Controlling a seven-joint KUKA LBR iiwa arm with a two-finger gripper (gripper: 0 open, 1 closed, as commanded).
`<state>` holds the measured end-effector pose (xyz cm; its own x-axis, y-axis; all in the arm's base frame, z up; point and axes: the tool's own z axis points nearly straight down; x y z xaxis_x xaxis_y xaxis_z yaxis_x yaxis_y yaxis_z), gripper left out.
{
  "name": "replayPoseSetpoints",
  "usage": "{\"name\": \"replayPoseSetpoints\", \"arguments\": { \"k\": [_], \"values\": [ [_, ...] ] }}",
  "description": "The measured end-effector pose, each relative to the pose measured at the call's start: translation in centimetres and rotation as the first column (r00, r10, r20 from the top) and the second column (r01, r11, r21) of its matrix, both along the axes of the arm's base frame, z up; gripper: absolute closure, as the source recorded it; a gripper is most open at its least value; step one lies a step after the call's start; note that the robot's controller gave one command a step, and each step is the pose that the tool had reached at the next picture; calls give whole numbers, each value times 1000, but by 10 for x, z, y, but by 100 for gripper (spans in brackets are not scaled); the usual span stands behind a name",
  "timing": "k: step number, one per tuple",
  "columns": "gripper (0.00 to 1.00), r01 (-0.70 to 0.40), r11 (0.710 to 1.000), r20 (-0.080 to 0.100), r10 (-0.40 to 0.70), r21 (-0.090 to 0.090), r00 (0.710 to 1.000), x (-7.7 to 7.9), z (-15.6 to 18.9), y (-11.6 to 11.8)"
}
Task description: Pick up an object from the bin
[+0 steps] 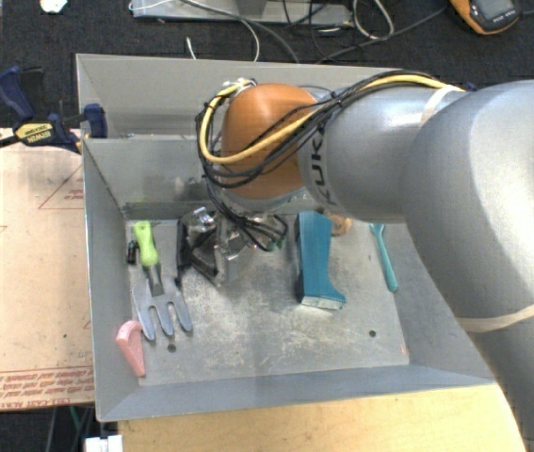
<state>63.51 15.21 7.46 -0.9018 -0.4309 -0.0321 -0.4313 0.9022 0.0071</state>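
My gripper (202,245) hangs low over the bin floor, left of centre, under the orange wrist cover. A green-and-grey handled tool (156,285) lies just to its left, its green grip toward the back and three grey prongs toward the front. To the right of the gripper stands a teal block-shaped object (316,260) with a pale base.
A pink piece (132,345) lies at the front left corner. A thin teal stick (383,257) rests along the right side, next to a small tan thing (341,224) half hidden by the arm. The arm covers the bin's right and back.
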Motion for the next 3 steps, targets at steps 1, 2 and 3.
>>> {"name": "replayPoseSetpoints", "arguments": {
  "k": [1, 2, 3],
  "values": [
    [100, 1, 1000, 0, -1, 0, 1000, 0, 0, 0],
    [100, -14, 1000, -12, 14, -2, 1000, 1, 23, 0],
    [100, -72, 997, 6, 72, -1, 997, 1, 50, -5]
  ]
}}
